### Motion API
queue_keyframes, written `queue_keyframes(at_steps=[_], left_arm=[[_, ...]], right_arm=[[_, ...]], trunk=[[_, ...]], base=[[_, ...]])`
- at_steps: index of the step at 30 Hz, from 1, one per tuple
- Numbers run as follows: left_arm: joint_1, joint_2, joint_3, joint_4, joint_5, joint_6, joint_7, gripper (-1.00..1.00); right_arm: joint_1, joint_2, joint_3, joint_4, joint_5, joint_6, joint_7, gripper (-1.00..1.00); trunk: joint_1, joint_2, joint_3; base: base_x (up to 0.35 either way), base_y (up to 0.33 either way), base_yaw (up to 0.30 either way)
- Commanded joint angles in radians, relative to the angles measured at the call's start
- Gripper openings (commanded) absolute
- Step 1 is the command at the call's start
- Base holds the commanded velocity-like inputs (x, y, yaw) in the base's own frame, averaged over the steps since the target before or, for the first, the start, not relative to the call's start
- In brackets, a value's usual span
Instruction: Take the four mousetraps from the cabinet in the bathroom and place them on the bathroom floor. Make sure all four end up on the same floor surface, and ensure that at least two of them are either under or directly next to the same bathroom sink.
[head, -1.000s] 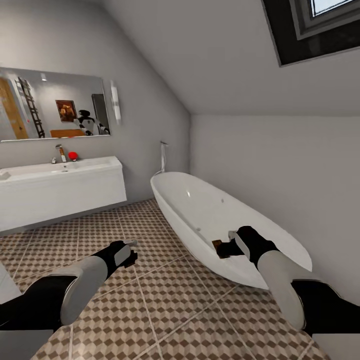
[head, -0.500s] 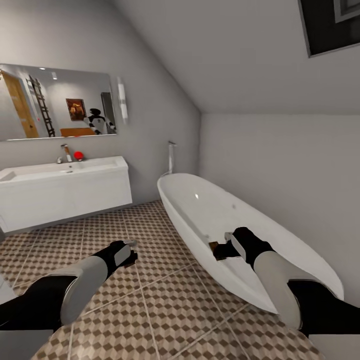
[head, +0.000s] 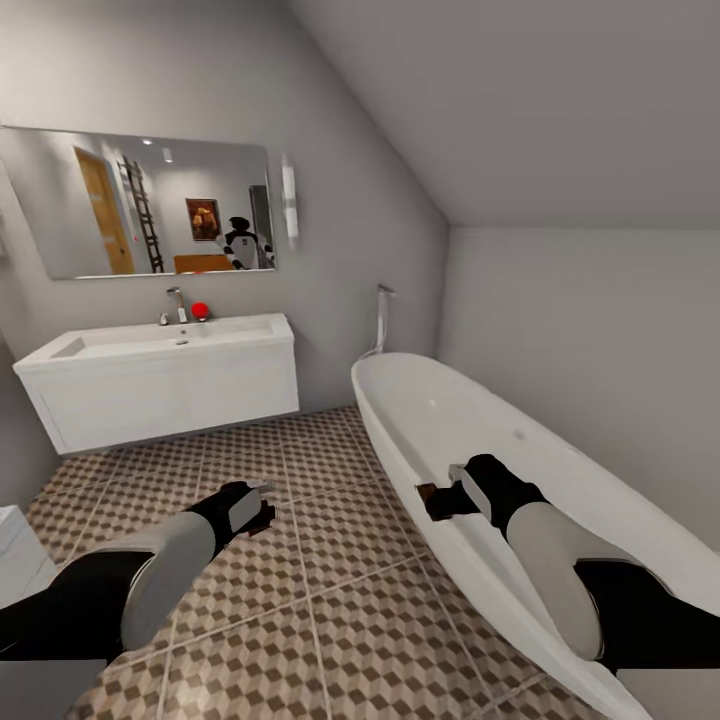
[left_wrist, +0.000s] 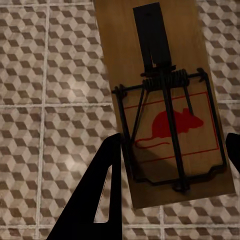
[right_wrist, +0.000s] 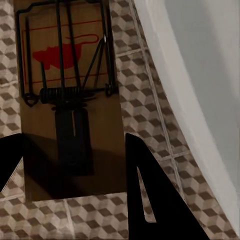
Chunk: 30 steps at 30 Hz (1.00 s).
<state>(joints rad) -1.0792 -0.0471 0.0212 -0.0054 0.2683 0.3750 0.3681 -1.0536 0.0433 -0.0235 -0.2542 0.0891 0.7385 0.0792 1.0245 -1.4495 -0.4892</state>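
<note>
Mousetraps were carried one per arm above the bathroom floor (head: 300, 620). The left tool (head: 262, 507) pinched a mousetrap (left_wrist: 167, 107) between its fingers (left_wrist: 97, 200), the board lying flat with its red mouse mark and wire spring facing the wrist camera. The right tool (head: 437, 498) likewise clamped a second mousetrap (right_wrist: 70, 100), which hung just beside the rim of the white bathtub (head: 470, 470). The bathroom sink (head: 160, 345), a white basin on a wall-hung vanity below a mirror (head: 150, 205), stood well apart from both tools, across patterned tiles. Judged from this arrangement, the carrying step was in hand and neither held trap had yet been set down. Risks were twofold: the right arm, so close to the tub, could strike its rim and knock the board loose; and a trap released here would lie too far from the sink, or fall inside the tub rather than on the tiles.
</note>
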Motion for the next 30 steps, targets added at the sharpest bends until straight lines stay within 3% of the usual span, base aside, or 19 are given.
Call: queue_keyframes(at_steps=[1,30], left_arm=[[-0.001,0.0,0.001,0.0,0.002,0.004,0.008,-1.0],[-0.001,-0.002,0.001,0.0,0.0,0.003,0.008,-1.0]], right_arm=[[0.0,0.0,-0.002,-0.002,0.006,0.006,0.002,-1.0],[0.0,0.0,-0.003,-0.002,0.006,0.004,0.002,-1.0]], trunk=[[0.001,-0.001,-0.001],[0.001,-0.001,-0.001]], base=[[0.319,0.0,0.275],[0.319,0.0,0.275]])
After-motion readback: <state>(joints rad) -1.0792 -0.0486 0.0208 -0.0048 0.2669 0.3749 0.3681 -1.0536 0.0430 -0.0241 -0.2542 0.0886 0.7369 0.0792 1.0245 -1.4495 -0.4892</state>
